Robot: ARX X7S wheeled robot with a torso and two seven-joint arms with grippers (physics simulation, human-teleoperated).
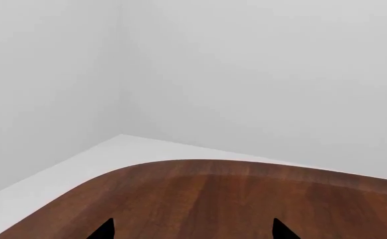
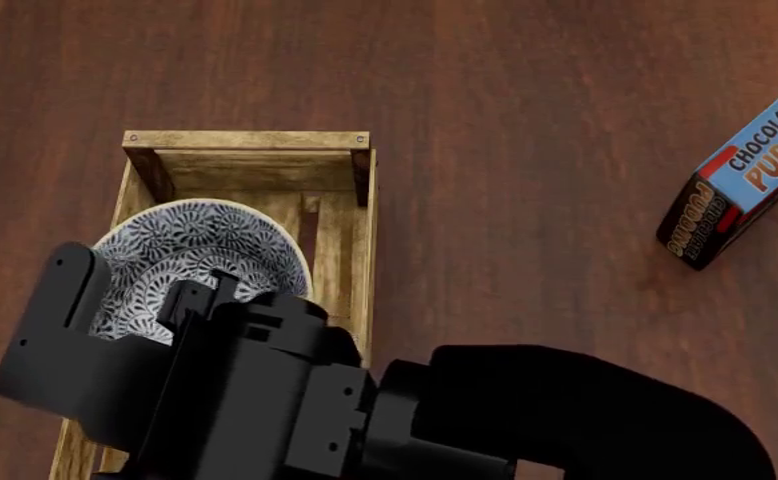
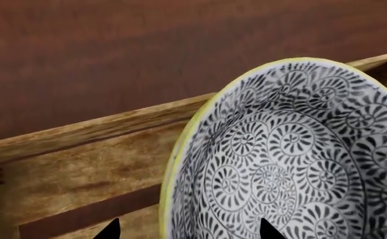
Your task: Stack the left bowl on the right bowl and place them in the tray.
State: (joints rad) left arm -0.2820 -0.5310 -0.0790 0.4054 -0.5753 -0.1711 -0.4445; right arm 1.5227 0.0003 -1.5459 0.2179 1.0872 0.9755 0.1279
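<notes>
Inside the tray [image 2: 349,250] sits a bowl [image 2: 202,255] with black and white swirly flowers on it and a thin yellow rim. The tray is a long wooden box with low sides and darker corner posts, and it rests on a dark brown table [image 2: 536,130]. The bowl lies near the tray's far end, just beside the tray's left wall. I can see only one bowl shape, so I cannot tell if two are stacked. The right arm [image 2: 362,410] is big and black, and it reaches over the near part of the tray and hides some of the bowl. The right claw [image 3: 187,231] hangs right over the bowl, its two tips spread apart with nothing between them. The left claw [image 1: 193,230] is spread too, over a round table corner near white walls. Well to the right of the tray lies a blue chocolate pudding box [image 2: 743,175].
</notes>
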